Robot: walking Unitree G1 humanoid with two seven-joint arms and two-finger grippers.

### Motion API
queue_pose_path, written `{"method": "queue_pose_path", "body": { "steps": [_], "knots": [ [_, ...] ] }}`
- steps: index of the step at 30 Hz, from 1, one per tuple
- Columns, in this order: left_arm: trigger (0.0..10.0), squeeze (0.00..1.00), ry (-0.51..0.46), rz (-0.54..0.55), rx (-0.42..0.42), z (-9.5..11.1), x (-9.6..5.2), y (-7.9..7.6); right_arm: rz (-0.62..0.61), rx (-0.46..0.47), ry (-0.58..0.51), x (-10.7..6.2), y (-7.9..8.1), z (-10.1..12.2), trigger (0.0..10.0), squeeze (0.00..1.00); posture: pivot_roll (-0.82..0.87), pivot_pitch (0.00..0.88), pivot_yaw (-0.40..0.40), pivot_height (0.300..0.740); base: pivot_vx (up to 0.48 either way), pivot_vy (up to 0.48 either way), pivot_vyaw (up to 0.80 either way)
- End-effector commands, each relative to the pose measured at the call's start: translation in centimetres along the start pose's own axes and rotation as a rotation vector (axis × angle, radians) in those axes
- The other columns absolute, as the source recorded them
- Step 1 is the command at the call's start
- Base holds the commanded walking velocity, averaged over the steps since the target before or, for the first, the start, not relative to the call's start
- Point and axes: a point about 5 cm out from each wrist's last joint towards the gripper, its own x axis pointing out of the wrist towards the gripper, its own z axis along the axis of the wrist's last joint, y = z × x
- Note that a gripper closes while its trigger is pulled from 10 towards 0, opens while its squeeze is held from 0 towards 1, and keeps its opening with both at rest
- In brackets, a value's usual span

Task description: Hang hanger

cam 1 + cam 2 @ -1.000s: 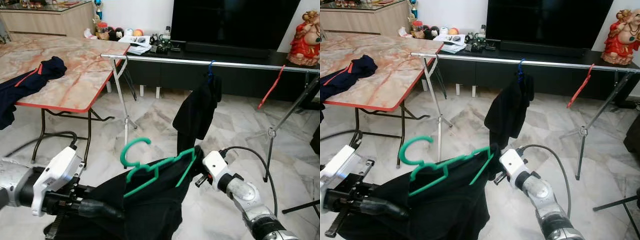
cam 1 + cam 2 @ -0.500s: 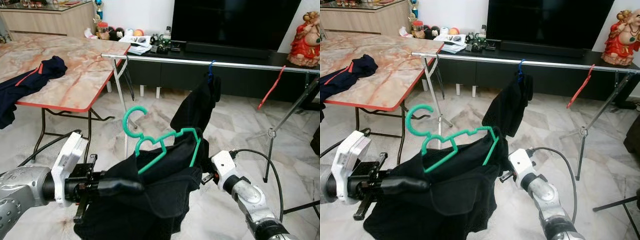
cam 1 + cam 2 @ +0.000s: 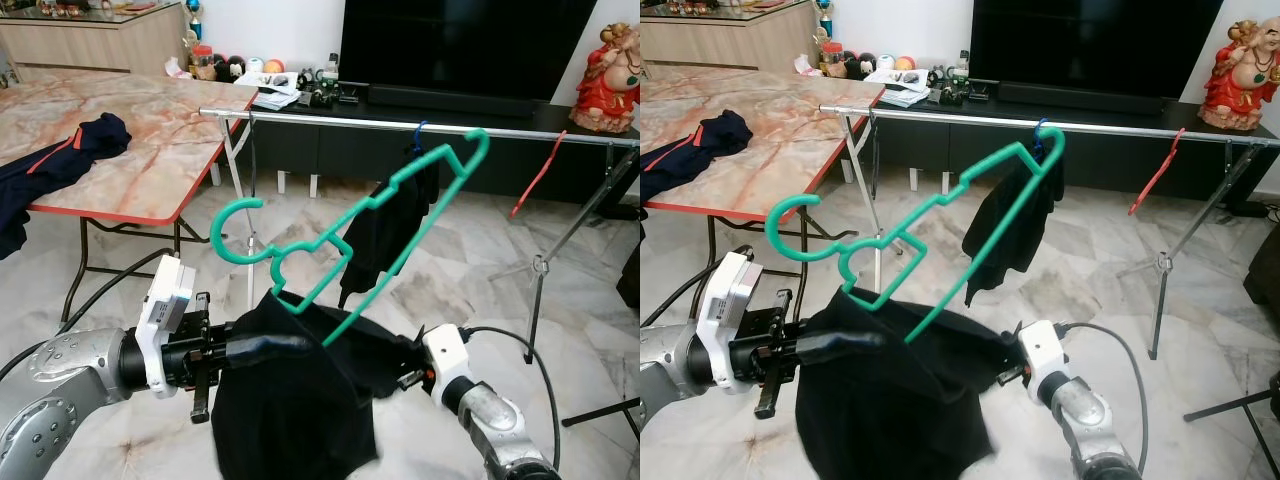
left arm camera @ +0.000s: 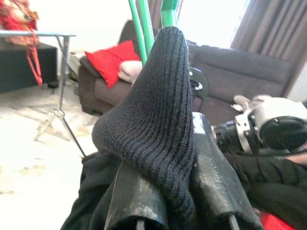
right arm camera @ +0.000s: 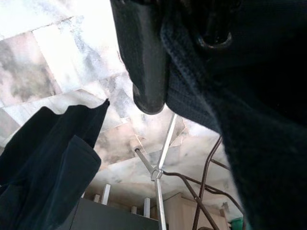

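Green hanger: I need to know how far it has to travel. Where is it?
Centre of the left eye view, the green hanger tilts up from the black garment, below the rail.

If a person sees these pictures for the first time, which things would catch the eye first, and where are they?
First comes the green hanger, tilted up at the centre, with a black garment hanging from its lower part between the left pincer and the right pincer. Behind runs a long silver rail carrying another dark garment and a red hanger. A marble-patterned table stands on the left.
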Motion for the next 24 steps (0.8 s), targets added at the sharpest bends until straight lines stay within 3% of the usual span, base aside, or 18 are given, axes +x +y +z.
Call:
{"method": "queue_pose_path", "body": {
  "steps": [1, 5, 6, 9, 10, 11, 16, 24],
  "knots": [
    [10.0, 0.0, -0.023, -0.036, 0.137, 2.1, 0.7, -0.6, -0.088, 0.078, 0.106, -1.6, -1.2, -2.5, 0.0, 0.0, 0.2, 0.025, -0.037, 0.74, 0.0, 0.0, 0.0],
    [10.0, 0.0, 0.128, 0.154, 0.227, -0.3, 1.4, 1.3, -0.073, 0.058, 0.141, -1.5, -0.4, -3.2, 0.0, 0.0, 0.2, 0.021, -0.033, 0.74, 0.0, 0.0, 0.0],
    [10.0, 0.0, 0.19, 0.212, 0.258, -1.7, 1.6, 2.0, -0.066, 0.057, 0.163, -1.5, 0.2, -3.8, 0.0, 0.0, 0.2, 0.022, -0.031, 0.74, 0.0, 0.0, 0.0],
    [10.0, 0.0, 0.218, 0.248, 0.26, -2.6, 1.9, 2.2, -0.052, 0.042, 0.188, -1.5, 0.8, -4.3, 0.0, 0.0, 0.2, 0.022, -0.031, 0.74, 0.0, 0.0, 0.0],
    [10.0, 0.0, 0.205, 0.25, 0.248, -2.7, 2.3, 2.0, -0.043, 0.044, 0.199, -1.5, 1.1, -4.5, 10.0, 0.0, 0.2, 0.022, -0.03, 0.74, 0.0, 0.0, 0.0],
    [10.0, 0.0, 0.187, 0.258, 0.228, -2.9, 3.1, 1.6, -0.022, 0.068, 0.209, -1.6, 1.5, -4.8, 10.0, 1.0, 0.2, 0.022, -0.03, 0.74, 0.0, 0.0, 0.0],
    [10.0, 0.0, 0.177, 0.263, 0.22, -3.1, 3.7, 1.3, 0.044, 0.034, 0.259, -1.8, 2.1, -5.5, 10.0, 1.0, 0.19, 0.022, -0.028, 0.74, 0.0, 0.0, 0.0],
    [10.0, 0.0, 0.183, 0.308, 0.218, -3.9, 4.4, 1.3, 0.171, -0.073, 0.457, -3.0, 3.1, -7.9, 10.0, 1.0, 0.19, 0.009, -0.022, 0.74, 0.0, 0.0, 0.0]
  ]
}}
